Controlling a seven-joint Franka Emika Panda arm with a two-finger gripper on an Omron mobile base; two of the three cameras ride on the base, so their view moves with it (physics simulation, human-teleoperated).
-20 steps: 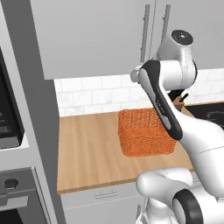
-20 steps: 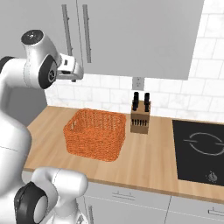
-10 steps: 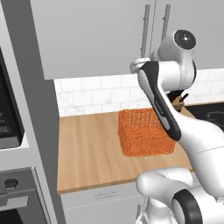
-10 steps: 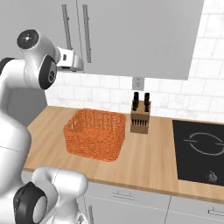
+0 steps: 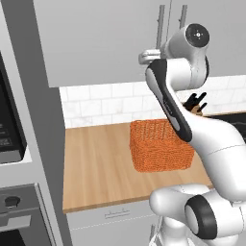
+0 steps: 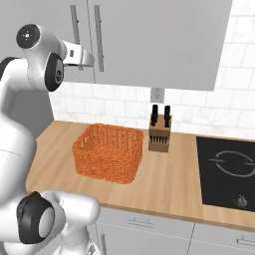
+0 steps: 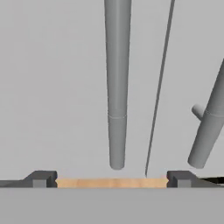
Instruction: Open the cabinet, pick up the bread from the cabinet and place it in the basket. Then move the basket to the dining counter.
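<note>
The white robot arm with dark joints rears up high, its elbow bent sharply, the two-finger gripper [image 7: 112,179] held level with its small dark fingers [image 7: 41,178] spread wide, grasping nothing.

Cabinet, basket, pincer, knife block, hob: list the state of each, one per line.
cabinet: both doors shut, handles untouched.
basket: upright on the wood counter, nothing visible inside.
pincer: open, facing the left door's handle, gripping nothing.
knife block: upright, knives in.
hob: bare, no pan.
</note>
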